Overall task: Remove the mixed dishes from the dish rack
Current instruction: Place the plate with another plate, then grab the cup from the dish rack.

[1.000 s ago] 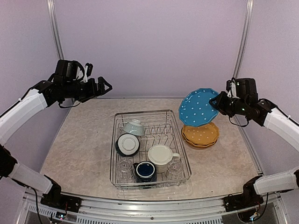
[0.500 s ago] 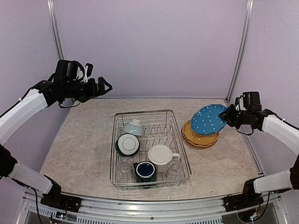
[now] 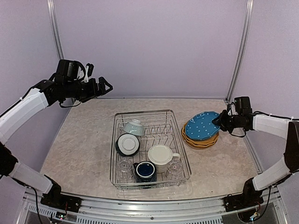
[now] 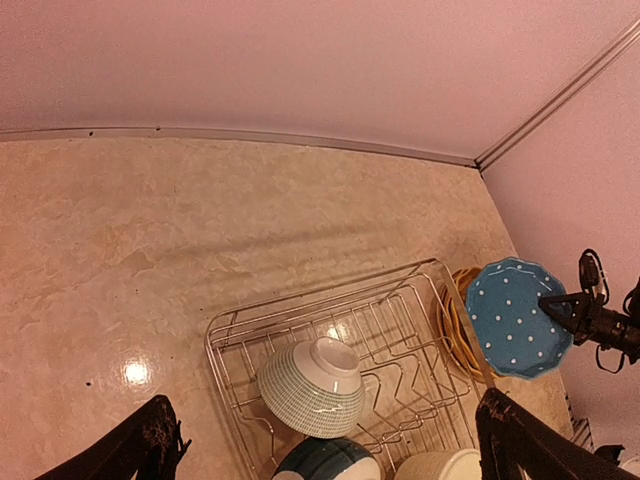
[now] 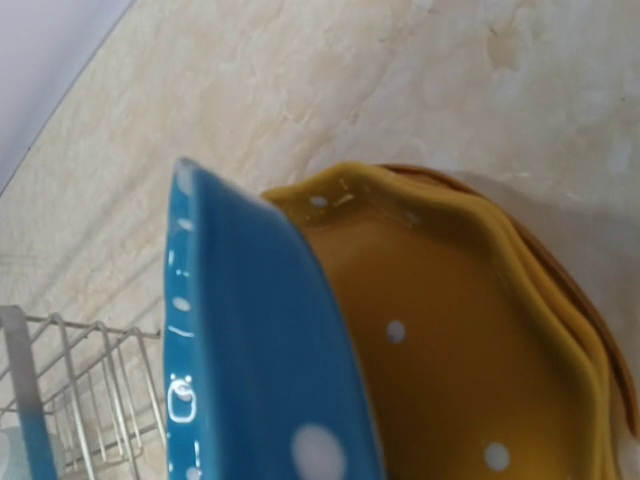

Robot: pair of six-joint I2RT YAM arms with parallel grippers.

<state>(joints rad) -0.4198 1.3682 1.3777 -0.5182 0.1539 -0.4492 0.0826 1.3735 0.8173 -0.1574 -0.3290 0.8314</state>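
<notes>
Blue dotted plate point(image 3: 202, 126) tilted over yellow plate stack point(image 3: 200, 141), by right edge of table point(image 3: 84, 140).
Right gripper point(image 3: 220, 122) pinched on plate's right rim, plate reaching leftward toward dish rack point(image 3: 150, 113); contact with stack unclear. Left gripper point(image 3: 103, 87) wide open, empty, above far-left corner.

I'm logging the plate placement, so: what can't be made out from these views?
- Whether the blue plate touches the yellow plates: top view, plate covers the contact.
- How the right gripper grips: right wrist view, blue plate shows only in part.
- Near half of the dish rack: left wrist view, bottom edge.
- Whether the glasses stand upright: top view, too small.
</notes>
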